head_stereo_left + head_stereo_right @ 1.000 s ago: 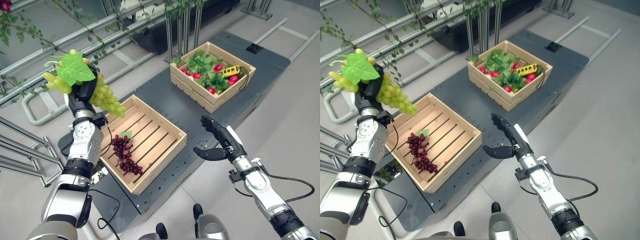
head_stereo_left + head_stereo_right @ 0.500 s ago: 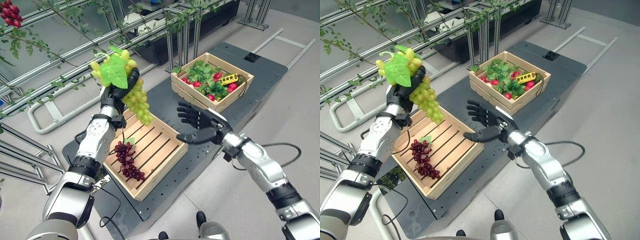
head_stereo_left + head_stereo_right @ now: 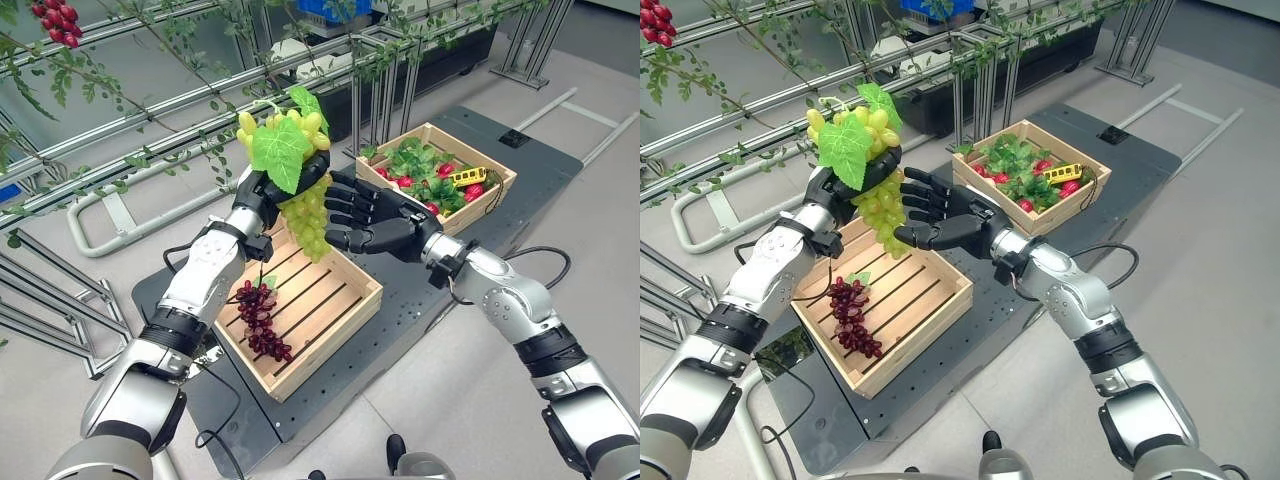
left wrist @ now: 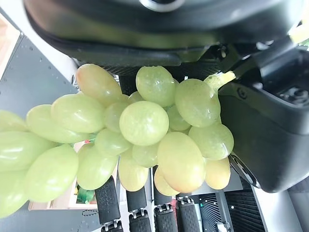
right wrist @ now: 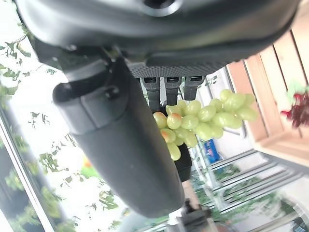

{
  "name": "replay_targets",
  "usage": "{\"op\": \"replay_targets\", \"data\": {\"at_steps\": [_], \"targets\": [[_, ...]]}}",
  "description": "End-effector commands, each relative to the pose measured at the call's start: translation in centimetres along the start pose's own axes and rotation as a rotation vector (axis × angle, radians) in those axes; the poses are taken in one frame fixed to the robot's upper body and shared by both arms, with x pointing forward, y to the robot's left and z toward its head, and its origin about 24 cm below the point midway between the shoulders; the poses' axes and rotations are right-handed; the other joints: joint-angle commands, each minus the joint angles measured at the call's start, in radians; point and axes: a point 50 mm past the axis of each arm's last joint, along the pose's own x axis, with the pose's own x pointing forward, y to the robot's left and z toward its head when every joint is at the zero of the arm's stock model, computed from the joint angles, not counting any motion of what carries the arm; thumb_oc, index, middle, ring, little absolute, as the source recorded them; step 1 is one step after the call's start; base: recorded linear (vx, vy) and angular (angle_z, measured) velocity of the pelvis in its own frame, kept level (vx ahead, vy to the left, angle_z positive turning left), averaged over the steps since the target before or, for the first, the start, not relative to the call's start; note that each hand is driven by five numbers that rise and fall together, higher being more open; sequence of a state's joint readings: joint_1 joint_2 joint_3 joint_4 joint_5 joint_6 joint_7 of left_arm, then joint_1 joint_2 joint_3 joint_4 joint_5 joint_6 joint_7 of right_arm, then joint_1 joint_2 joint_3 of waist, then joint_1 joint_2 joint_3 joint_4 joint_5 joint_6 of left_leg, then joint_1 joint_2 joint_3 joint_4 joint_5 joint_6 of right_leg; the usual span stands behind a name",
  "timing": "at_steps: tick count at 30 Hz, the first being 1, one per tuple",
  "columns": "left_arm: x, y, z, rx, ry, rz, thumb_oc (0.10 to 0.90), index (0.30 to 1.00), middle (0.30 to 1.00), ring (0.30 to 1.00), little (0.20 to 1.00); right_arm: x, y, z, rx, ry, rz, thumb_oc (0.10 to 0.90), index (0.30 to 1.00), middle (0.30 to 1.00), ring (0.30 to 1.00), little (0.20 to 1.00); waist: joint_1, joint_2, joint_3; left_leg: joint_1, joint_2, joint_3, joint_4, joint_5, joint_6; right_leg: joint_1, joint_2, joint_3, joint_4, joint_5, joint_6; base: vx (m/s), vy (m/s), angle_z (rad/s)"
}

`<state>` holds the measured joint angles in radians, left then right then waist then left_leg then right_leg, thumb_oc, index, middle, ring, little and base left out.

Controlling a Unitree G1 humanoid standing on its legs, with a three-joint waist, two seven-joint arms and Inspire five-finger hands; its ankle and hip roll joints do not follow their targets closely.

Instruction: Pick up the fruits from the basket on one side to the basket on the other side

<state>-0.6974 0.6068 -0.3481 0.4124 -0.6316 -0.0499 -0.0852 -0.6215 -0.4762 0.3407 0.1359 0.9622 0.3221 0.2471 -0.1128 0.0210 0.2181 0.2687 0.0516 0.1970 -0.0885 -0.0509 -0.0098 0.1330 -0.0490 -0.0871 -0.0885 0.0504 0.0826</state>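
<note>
Green grapes held up in the air above the far edge of the near crate, well clear of its slats. Our left hand has its fingers curled round the top of the bunch, just under the big leaf, so the cluster hangs free below the grip. We judge that hold suits a handover, since it leaves the lower grapes open to a second hand.

Our right hand sits just beside the bunch, on the side away from the near crate's long outer wall, fingers spread and straight, palm turned toward the grapes, holding nothing. Its wrist view shows the grapes past the fingertips; whether they touch we cannot tell.

Dark red grapes lie inside the near crate, toward its left end. The far crate, beyond the near crate and well apart from it on the same dark platform, holds green leaves and red fruit.

We judge we are mid-transfer: bunch lifted, about to pass from left to right for carrying to the far crate. Risk: loose grapes slipping if the right closes too low.
</note>
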Motion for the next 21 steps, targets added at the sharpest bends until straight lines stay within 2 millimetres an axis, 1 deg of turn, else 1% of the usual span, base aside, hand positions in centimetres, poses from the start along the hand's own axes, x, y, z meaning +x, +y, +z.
{"op": "replay_targets", "data": {"at_steps": [1,4,6,9,10,12,19,21], "targets": [[2.9,-3.1,7.6,0.072,-0.297,-0.179,0.400,0.300,0.300,0.300,0.300,3.5,3.9,1.6,0.131,-0.098,0.160,0.800,0.900,0.900,0.900,0.900,0.042,0.009,-0.193,-0.059,0.000,-0.013,0.010,-0.021,-0.013,0.031,-0.039,-0.046,0.001,-0.044,-0.009,0.00,0.000,0.00],[2.9,-3.4,7.7,0.072,-0.305,-0.198,0.400,0.300,0.300,0.300,0.300,3.8,4.2,1.5,0.155,-0.104,0.165,0.800,0.900,0.900,0.900,0.900,0.047,0.009,-0.196,-0.057,0.001,-0.014,0.007,-0.019,-0.013,0.031,-0.040,-0.044,0.001,-0.044,-0.007,0.00,0.000,0.00],[2.8,-3.8,7.7,0.067,-0.311,-0.222,0.400,0.300,0.300,0.300,0.300,4.2,4.7,1.5,0.193,-0.109,0.166,0.800,0.900,0.900,0.900,0.900,0.051,0.009,-0.198,-0.057,0.002,-0.017,0.003,-0.016,-0.014,0.029,-0.041,-0.044,0.001,-0.042,-0.007,0.00,0.000,0.00],[2.6,-4.3,8.3,0.048,-0.358,-0.264,0.400,0.300,0.300,0.300,0.300,4.5,5.0,1.4,0.212,-0.098,0.158,0.800,0.900,0.900,0.900,0.900,0.054,0.008,-0.200,-0.059,0.003,-0.019,0.001,-0.015,-0.014,0.027,-0.042,-0.044,0.001,-0.041,-0.006,0.00,0.000,0.00],[2.6,-4.3,8.3,0.048,-0.358,-0.264,0.400,0.300,0.300,0.300,0.300,4.5,5.0,1.5,0.212,-0.098,0.158,0.800,0.900,0.900,0.900,0.900,0.054,0.008,-0.200,-0.059,0.003,-0.019,0.001,-0.015,-0.014,0.026,-0.042,-0.044,0.001,-0.041,-0.006,0.00,0.000,0.00],[2.5,-4.9,9.0,0.028,-0.392,-0.300,0.400,0.300,0.300,0.300,0.300,4.8,4.9,1.2,0.221,-0.090,0.141,0.800,0.900,0.900,0.900,0.900,0.057,0.006,-0.201,-0.060,0.004,-0.021,0.001,-0.015,-0.014,0.026,-0.041,-0.044,0.001,-0.040,-0.008,0.00,0.000,0.00],[2.2,-5.9,9.2,0.032,-0.412,-0.387,0.400,0.300,0.300,0.300,0.300,5.2,4.6,1.3,0.232,-0.101,0.067,0.800,0.900,0.900,0.900,0.900,0.062,0.003,-0.202,-0.062,0.007,-0.023,0.001,-0.013,-0.014,0.023,-0.041,-0.040,0.001,-0.038,-0.009,0.00,0.000,0.00],[2.0,-6.7,9.2,0.029,-0.421,-0.432,0.400,0.300,0.300,0.300,0.300,5.5,4.6,1.3,0.231,-0.098,0.051,0.800,0.900,0.900,0.900,0.900,0.066,0.003,-0.201,-0.062,0.008,-0.025,0.001,-0.014,-0.014,0.024,-0.041,-0.039,0.001,-0.039,-0.011,0.00,0.000,0.00]]}}
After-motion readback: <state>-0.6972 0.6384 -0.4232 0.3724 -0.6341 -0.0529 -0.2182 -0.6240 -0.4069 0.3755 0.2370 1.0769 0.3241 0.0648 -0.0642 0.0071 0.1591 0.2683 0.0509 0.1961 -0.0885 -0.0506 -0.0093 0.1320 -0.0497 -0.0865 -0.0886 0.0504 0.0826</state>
